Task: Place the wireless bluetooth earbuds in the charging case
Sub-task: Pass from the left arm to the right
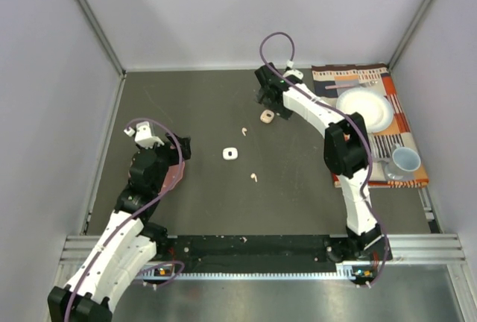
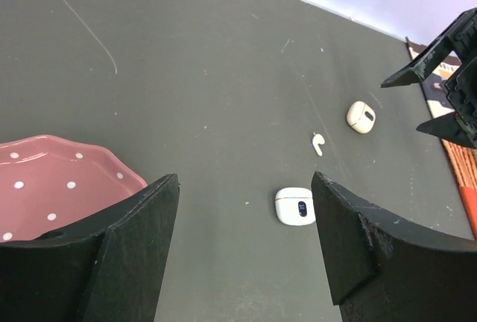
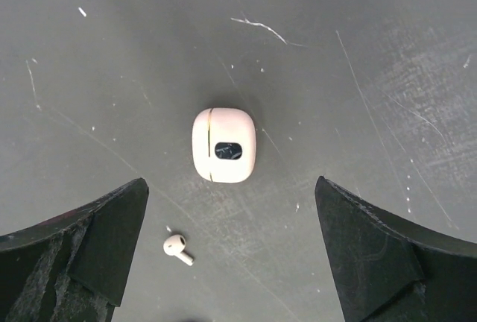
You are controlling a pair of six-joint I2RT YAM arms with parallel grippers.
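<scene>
My right fingers (image 3: 231, 188) stood wide apart over the dark tabletop (image 3: 373, 54), holding nothing and touching nothing. The peach charging case (image 3: 223, 145) lay flat on the tabletop, centred in the gap between them and just beyond their tips, clear of both. One pale earbud (image 3: 176, 247) lay loose just beside that case, close to the finger at the left of the wrist view but not touching it.

My left fingers (image 2: 246, 188) were also apart and empty. A pink dotted plate (image 2: 52, 180) sat against the finger at the left of that view, partly hidden behind it. The white charging case (image 2: 294, 205) lay ahead, just beside the other finger. Farther out, the same earbud lay between the two cases.

From above, a second earbud (image 1: 254, 177) lay alone near the white case, on the side toward the arm bases and well apart from both pairs of fingers.

Each case bore a small dark mark on its face, too small to read.
</scene>
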